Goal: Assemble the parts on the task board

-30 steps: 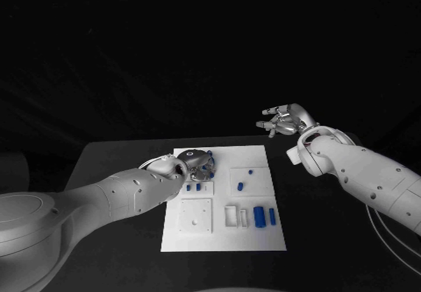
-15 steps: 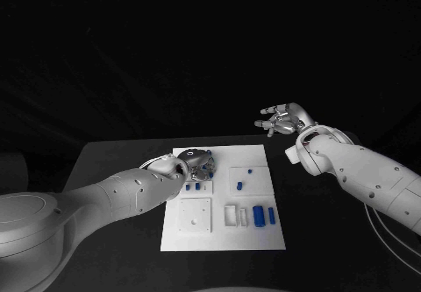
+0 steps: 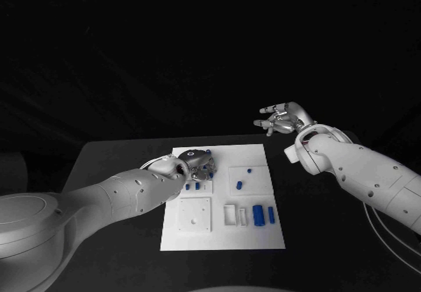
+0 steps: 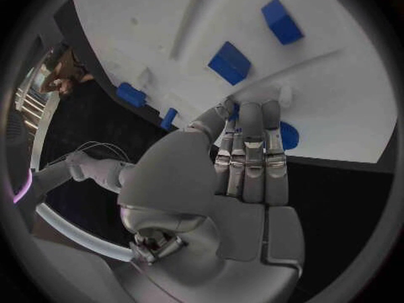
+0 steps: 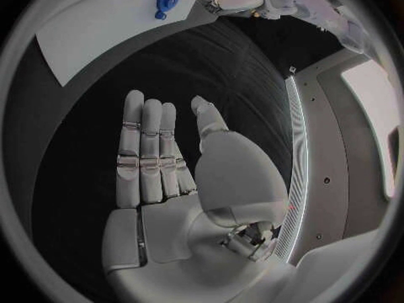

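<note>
The left robot hand [image 3: 194,162] is hovering low over the far left corner of the task board [image 3: 224,243], which is lying in the middle of the bench [image 3: 114,158], and the step in hand looks like the pickup or seating of one of the small blue parts there. In the left wrist view its fingers [image 4: 250,156] are lying straight and close together, their tips reaching down to a small blue part [image 4: 287,135] between them and the thumb (whether they are actually pinching it or only touching it, I cannot tell). More blue parts [image 3: 260,215] are lying toward the board's near right corner. The right robot hand [image 3: 282,121] is hanging released beyond the bench's far right corner, fingers apart and holding nothing. The next move probably calls for a firm pinch on that small part, then a careful lift without nudging its neighbours.
</note>
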Available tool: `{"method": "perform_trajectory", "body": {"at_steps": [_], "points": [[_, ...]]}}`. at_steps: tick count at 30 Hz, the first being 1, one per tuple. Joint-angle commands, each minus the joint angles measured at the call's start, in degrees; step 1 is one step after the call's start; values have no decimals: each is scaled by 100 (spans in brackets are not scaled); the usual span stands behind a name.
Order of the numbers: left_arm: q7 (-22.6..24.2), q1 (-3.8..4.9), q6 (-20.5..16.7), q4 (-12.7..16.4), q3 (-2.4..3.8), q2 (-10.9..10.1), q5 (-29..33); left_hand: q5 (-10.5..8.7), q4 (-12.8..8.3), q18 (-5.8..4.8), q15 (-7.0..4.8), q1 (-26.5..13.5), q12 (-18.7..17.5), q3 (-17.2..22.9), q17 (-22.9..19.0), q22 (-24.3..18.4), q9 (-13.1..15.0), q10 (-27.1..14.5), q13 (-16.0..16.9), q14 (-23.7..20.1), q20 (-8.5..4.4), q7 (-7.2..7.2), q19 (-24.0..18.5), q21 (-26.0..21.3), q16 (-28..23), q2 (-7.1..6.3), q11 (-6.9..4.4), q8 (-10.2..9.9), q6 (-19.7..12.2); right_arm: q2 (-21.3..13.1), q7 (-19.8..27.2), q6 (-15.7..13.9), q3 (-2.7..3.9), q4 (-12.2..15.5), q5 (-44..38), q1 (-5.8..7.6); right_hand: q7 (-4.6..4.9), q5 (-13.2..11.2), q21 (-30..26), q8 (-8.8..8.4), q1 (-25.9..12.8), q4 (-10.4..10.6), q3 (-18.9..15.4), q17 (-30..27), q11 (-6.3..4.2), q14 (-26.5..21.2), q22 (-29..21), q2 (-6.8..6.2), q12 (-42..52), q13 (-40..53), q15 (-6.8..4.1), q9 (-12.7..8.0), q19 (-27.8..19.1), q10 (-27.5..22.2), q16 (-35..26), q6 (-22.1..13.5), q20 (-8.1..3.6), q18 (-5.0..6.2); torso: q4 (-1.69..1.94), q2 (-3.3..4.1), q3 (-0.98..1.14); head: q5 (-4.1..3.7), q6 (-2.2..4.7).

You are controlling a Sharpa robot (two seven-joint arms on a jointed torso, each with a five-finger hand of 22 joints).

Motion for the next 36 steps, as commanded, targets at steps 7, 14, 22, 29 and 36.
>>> {"method": "perform_trajectory", "body": {"at_steps": [7,14,22,29,36], "points": [[-119,-24,219,-69,-10,21,-2,2,21,68,3,136,-4,-11,-2,131,8,251,5,73,-1,41,48,95,65,126,-23,-7,242,-4,41,50,3,12,12,0,0,25,-32,-15,-16,-35,3,-8,-9,-15,-6,41,-34,-5,-4,6,29,-22,-18,51,-6,-73,1,0,-2,2,-1],[-122,-24,77,-88,-10,27,-17,28,18,102,-59,253,1,-127,53,137,42,789,18,297,-46,-37,150,304,195,303,-182,13,783,-2,43,51,3,15,12,0,-1,17,-34,-15,-27,-37,1,-11,-8,-16,-3,41,-31,-8,-4,6,28,-23,-16,60,-6,-74,0,3,-6,5,-2],[-66,-24,-111,-40,-9,6,34,42,-11,70,-98,230,-3,-247,89,120,35,890,16,380,-94,-61,156,433,197,392,-222,-6,900,-1,46,48,3,15,12,0,-1,17,-34,-15,-27,-37,1,-11,-8,-16,-3,41,-31,-8,-4,6,28,-23,-16,60,-6,-74,-3,2,-4,7,3],[-48,-23,-265,76,19,-90,228,44,-18,67,-103,210,-5,-267,106,114,34,895,15,401,-101,-65,169,452,200,408,-226,-9,910,-9,49,46,3,13,12,0,-1,17,-34,-15,-27,-37,1,-11,-8,-16,-3,41,-31,-8,-4,6,28,-23,-16,60,-6,-74,2,-2,-6,5,23],[-41,-20,-338,222,224,-208,449,42,-19,66,-103,207,-5,-270,108,114,33,891,15,404,-101,-65,172,455,201,408,-225,-10,906,-24,50,47,3,5,12,0,-1,17,-34,-15,-27,-37,1,-11,-8,-16,-3,41,-31,-8,-4,6,28,-23,-16,60,-6,-74,11,-5,-9,9,30]]}}
